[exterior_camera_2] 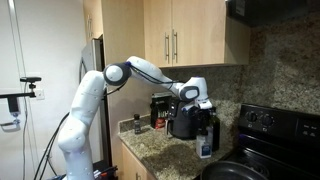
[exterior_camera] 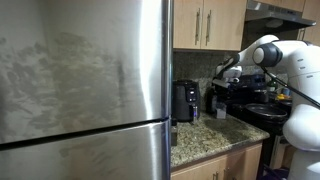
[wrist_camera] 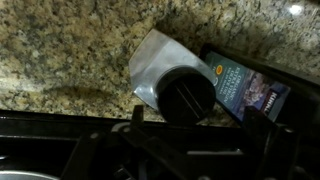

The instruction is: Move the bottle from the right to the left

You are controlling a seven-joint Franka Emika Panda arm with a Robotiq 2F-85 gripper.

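Observation:
The bottle (exterior_camera_2: 205, 147) is small and whitish with a bluish band. It stands on the granite counter next to the black stove. In the wrist view I look down on its black cap (wrist_camera: 186, 92) and its translucent body (wrist_camera: 152, 62). My gripper (exterior_camera_2: 204, 122) hangs just above it, and in the wrist view (wrist_camera: 196, 120) its two dark fingers stand wide apart on either side of the cap. The gripper is open and holds nothing. In an exterior view most of the bottle shows below the gripper.
A boxy black appliance (exterior_camera_2: 183, 122) (exterior_camera: 185, 101) stands close beside the bottle. A dark bottle with a printed label stands by it. The black stove (exterior_camera_2: 262, 128) is on the far side, and a small dark bottle (exterior_camera_2: 137, 124) stands further along the counter. A steel fridge (exterior_camera: 80, 90) ends the counter.

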